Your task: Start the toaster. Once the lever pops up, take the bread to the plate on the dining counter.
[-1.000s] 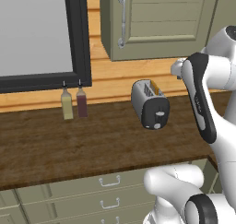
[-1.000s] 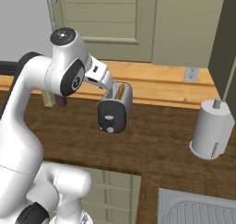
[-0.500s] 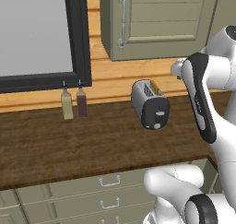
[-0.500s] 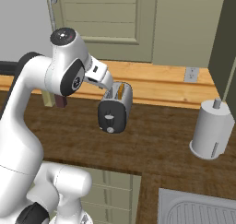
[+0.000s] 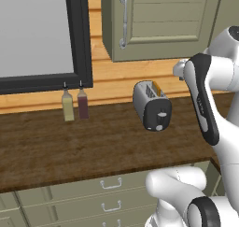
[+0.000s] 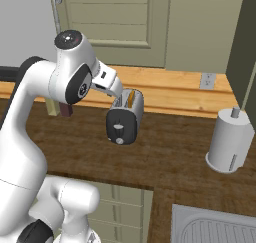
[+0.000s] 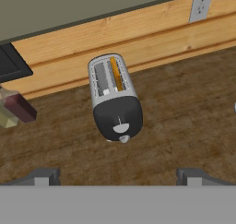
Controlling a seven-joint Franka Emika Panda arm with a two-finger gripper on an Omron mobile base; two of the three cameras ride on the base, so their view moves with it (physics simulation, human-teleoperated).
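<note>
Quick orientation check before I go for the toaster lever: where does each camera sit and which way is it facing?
Left base view: behind the arm's left, facing the toaster and two bottles; arm at right.
Right base view: behind its right, same toaster, paper towel roll; arm at left.
Hand view: looks down at the toaster with bread in one slot; open tool tips below.
All share the toaster.

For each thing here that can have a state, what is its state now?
toaster: upright on the counter, untouched, lever not yet pushed
bread: standing in one toaster slot
gripper: open, holding nothing, apart from the toaster
cabinet door: closed
drawers: closed
</note>
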